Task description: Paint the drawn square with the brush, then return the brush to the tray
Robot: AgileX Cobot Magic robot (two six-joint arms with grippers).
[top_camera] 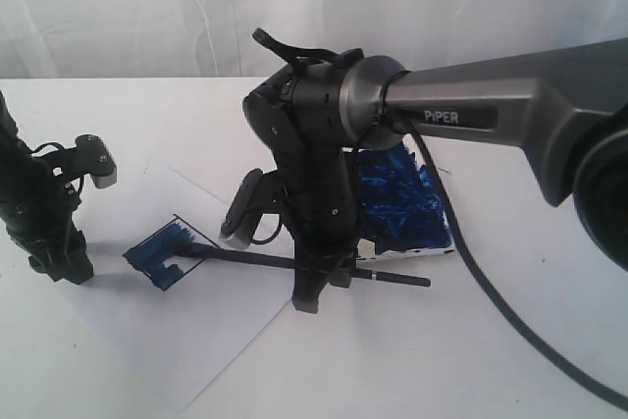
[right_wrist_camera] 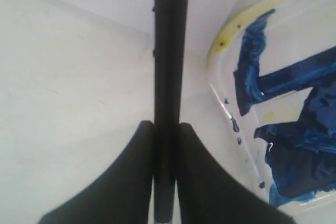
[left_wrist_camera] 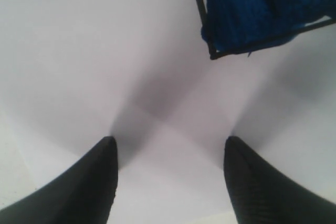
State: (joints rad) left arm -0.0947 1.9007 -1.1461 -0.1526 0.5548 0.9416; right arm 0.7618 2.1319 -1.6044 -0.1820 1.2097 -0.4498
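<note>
Clamps long thin black paintbrush (top_camera: 245, 257) in right tool (right_wrist_camera: 165, 129), tip at blue-streaked drawn square (top_camera: 162, 250). Paint-smeared white tray (right_wrist_camera: 230, 26) just beside; left tool (left_wrist_camera: 168, 145) apart, empty.

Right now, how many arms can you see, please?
2: the left arm stands beside the drawn square, fingers open; the right arm's fingers hold the brush beside the tray.

Bright, washed-out white light; soft crossed shadows; wrist views blurred.

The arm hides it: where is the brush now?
In the exterior view the brush runs across the middle, clamped in the jaws of the right gripper, its tip on the drawn square at left, the tray just behind.
</note>
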